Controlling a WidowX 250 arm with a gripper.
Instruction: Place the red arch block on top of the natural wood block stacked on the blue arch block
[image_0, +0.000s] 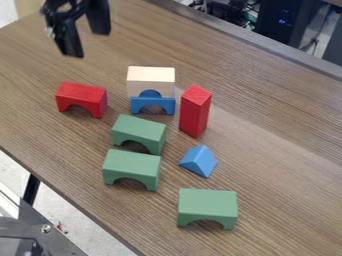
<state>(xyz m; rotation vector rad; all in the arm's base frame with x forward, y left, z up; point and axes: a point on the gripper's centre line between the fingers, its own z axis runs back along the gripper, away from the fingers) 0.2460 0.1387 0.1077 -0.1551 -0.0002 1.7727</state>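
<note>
Two parted fingers leave my gripper (88, 43) empty, nearest the red arch (81, 95) resting on the table (267, 150). I judge no grasp begun; any pick calls for lowering first. Farther out, a cream block (151, 79) meets a blue arch (153, 102), their contact hard to read.

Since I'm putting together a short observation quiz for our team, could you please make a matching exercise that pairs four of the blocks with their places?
Blocks
1. Red arch
2. Cream block
3. Tall red block
4. Blue wedge

Places
A. Stacked above the blue arch
B. Between the tall red block and the green arch lowest in the picture
C. Farthest left of all the blocks in the picture
D. Upright, just right of the blue arch in the picture

Right pairs: 1-C, 2-A, 3-D, 4-B
</note>
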